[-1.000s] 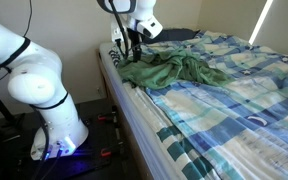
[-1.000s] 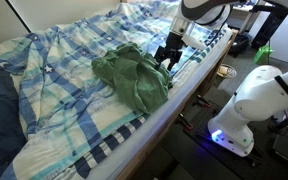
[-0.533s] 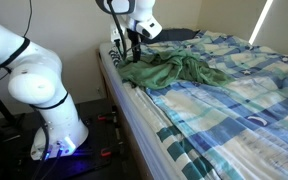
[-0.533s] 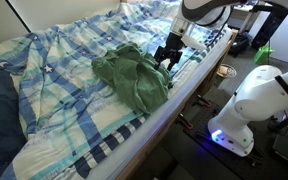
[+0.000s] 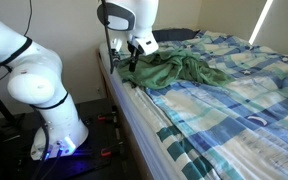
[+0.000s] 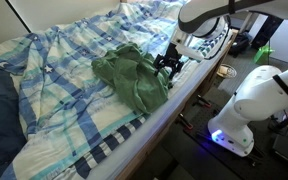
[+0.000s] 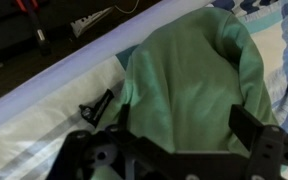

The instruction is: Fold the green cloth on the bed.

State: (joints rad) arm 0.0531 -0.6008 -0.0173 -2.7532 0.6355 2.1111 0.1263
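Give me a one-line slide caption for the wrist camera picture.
Gripper, jaws open, above the rumpled green cloth near the edge of the bed.

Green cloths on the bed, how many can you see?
1. The green cloth lies rumpled near the edge of the bed, beside the gripper. Something smaller could be hidden under its folds.
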